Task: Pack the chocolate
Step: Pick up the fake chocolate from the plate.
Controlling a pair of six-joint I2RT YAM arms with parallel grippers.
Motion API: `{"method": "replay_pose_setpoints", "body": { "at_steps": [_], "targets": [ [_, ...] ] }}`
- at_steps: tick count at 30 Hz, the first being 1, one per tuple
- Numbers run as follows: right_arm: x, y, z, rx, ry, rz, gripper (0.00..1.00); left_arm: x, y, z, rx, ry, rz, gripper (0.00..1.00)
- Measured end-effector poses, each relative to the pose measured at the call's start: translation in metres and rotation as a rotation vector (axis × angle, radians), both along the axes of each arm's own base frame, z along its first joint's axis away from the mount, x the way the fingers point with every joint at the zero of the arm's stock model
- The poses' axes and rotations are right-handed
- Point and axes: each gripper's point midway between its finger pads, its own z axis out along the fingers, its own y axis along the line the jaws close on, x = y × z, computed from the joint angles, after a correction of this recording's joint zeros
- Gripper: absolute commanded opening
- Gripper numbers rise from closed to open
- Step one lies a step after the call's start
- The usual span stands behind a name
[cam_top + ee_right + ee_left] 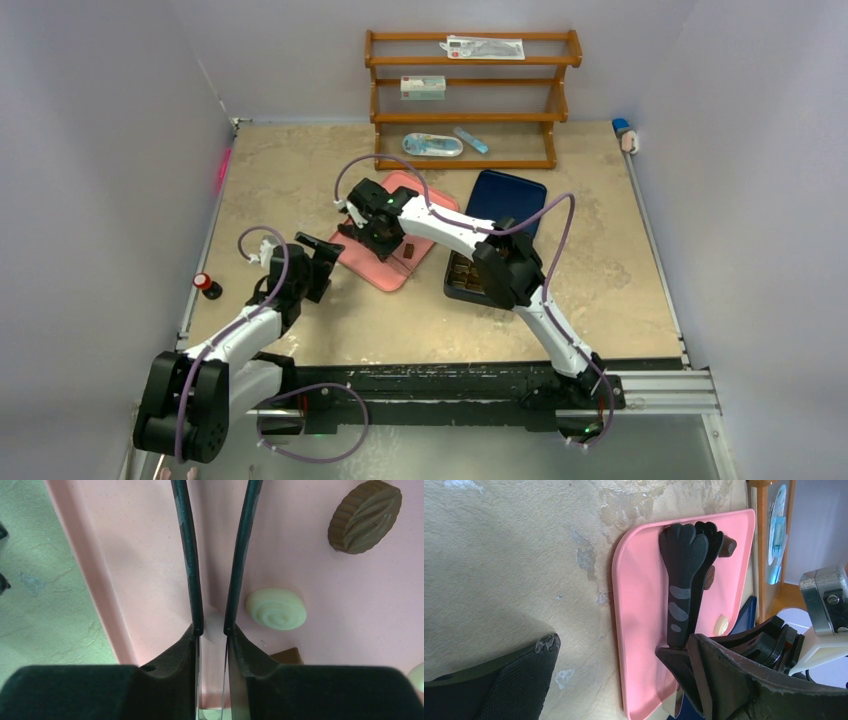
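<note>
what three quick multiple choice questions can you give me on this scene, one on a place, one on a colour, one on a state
1. Where are the tips of the tongs?
A. over the pink tray
B. over the gridded box
C. on the wooden shelf

2. What colour is the swirl-topped chocolate beside the tongs?
A. dark brown
B. cream-white
C. red

3. How are the left fingers?
A. shut on a chocolate
B. shut on the tongs
C. open, holding nothing

Answers:
1 A: the right wrist view shows pink tray under both blades.
2 B: it is pale cream, unlike the brown leaf-patterned piece nearby.
3 C: the left wrist view shows them wide apart with nothing gripped.
</note>
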Motion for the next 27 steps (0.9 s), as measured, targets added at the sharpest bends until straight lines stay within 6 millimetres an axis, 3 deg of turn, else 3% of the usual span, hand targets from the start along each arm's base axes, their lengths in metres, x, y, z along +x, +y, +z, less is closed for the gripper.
{"method": "replay_pose_setpoints", "body": {
  "at_steps": [6, 27],
  "targets": [
    [0.000, 0.000, 0.000, -0.002, 0.002, -0.002, 0.00, 0.000, 0.001, 0.000, -0.004, 0.000, 0.001, 1.00],
    [-0.003, -0.011, 0.007, -0.015, -0.018, -0.016, 0.00, -0.006, 0.002, 0.001, -0.004, 0.013, 0.000, 1.00]
  ]
}}
